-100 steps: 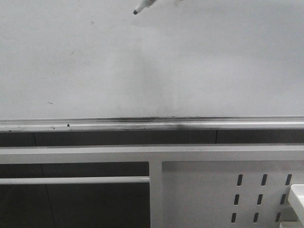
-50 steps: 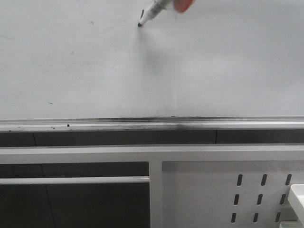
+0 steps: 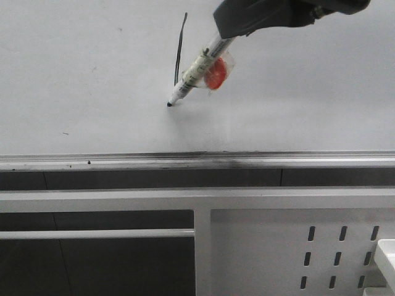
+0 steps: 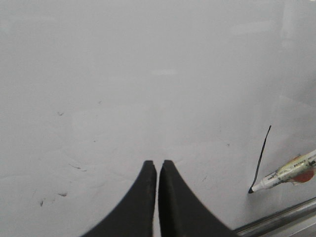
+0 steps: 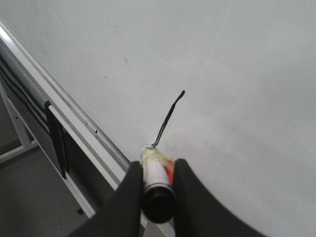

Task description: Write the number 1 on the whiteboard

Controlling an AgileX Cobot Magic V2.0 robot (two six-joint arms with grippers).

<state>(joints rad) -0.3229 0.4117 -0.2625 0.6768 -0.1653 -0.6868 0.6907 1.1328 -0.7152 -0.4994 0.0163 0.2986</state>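
Since half a second ago the white-barrelled marker with black tip [image 3: 185,86] has travelled down the large glossy white whiteboard [image 3: 92,80], toward its silver tray rail. Stroke looks nearly complete.

Right gripper [image 5: 157,185]: jaws pinching the marker. Left gripper [image 4: 157,173]: jaws pressed together, idle.

The number 1 [image 3: 179,52]: thin black, slightly wavy line, mid-board.

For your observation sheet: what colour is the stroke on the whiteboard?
Black stroke, clearest in the right wrist view.
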